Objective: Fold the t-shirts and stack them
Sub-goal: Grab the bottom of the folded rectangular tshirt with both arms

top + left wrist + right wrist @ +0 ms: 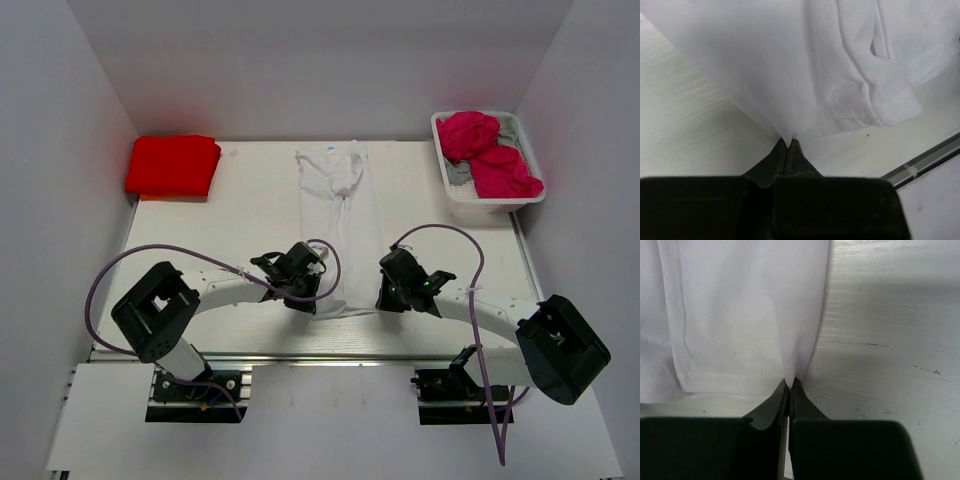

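While the one table [250,200] holds one white t-shirt [340,210], a long strip at its centre, one folded red t-shirt [172,165] lies at ten o'clock and one plastic basket [530,197] at two o'clock holds two magenta t-shirts [468,132]. At six o'clock, the left gripper [789,145] and right gripper [790,384] each pinch the white t-shirt's near hem, jaws closed tight.

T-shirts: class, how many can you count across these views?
4: a folded red t-shirt far left, a white t-shirt mid-table, two pink t-shirts in the basket; more may lie hidden beneath them.
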Robot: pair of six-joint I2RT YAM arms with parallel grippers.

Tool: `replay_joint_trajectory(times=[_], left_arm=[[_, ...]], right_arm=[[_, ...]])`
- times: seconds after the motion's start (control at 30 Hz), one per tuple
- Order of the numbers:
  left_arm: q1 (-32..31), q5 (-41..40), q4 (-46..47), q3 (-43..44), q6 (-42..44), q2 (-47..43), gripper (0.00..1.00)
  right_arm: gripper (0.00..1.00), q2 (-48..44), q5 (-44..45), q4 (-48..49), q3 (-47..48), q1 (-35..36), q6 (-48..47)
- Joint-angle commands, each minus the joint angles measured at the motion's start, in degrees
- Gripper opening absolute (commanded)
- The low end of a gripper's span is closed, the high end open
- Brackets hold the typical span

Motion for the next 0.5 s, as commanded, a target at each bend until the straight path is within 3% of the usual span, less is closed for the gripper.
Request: replay_joint_trajectory(times=[0.0, 0.23, 0.47], left_arm=[[-0.6, 0.28, -0.84, -0.01, -0.45, 0.77, 0.0], [-0.6, 0.28, 1.8, -2.73, -0.98, -7.56, 0.0], [-0.6, -0.86, 2.32, -0.72, -0.28, -10.13, 0.0]], right_arm=[[0.0, -0.4, 0.21, -1.56, -1.26, 0.04, 1.66], [0.0, -5.66, -0.32, -2.7, -1.17, 0.3, -1.14], [0.0, -7.34, -0.32, -1.56, -0.03, 0.3, -3.96]])
